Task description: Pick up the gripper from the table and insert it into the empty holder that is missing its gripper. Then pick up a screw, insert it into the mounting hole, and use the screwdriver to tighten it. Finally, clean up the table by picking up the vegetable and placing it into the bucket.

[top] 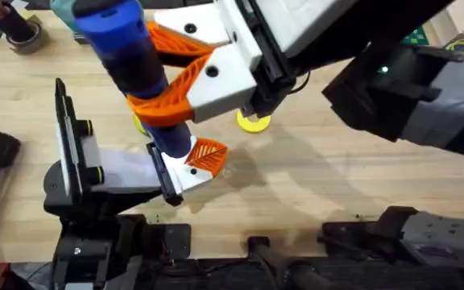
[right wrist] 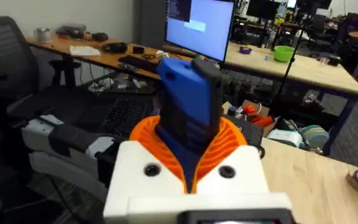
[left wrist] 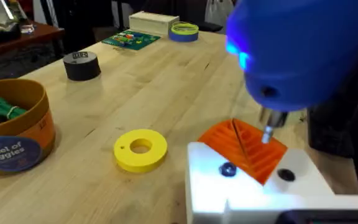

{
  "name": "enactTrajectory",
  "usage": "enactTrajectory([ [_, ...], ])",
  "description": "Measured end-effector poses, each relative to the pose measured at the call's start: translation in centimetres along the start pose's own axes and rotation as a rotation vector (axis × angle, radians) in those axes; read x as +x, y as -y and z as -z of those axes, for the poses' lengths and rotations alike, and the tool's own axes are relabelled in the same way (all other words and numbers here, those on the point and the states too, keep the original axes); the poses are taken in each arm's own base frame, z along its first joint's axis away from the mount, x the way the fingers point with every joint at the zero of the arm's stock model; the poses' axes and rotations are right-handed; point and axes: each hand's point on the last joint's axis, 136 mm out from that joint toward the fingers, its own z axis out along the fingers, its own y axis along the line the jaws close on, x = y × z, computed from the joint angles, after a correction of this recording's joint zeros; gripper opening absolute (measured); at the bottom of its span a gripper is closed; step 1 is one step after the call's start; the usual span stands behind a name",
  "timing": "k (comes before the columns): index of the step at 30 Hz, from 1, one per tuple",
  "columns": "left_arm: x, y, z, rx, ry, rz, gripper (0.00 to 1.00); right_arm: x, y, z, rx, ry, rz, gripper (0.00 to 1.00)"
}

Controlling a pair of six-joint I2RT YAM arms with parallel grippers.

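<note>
Your right gripper fingers clenched the stiff, probably slippery blue screwdriver mid-barrel; the left's I couldn't tell.

Blue pen-shaped electric screwdriver: upright, thin metal tip above orange ribbed plastic fingertip seated in white blocky holder. Orange-brown round bucket: blue label, green items inside.
</note>
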Motion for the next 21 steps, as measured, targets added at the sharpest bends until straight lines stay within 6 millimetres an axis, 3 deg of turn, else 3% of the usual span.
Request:
enactTrajectory([
  [21,0.0,0.0,0.0,0.0,0.0,0.0,0.004,1.3,0.2,0.1,0.001,-0.014,-0.004,0.024],
])
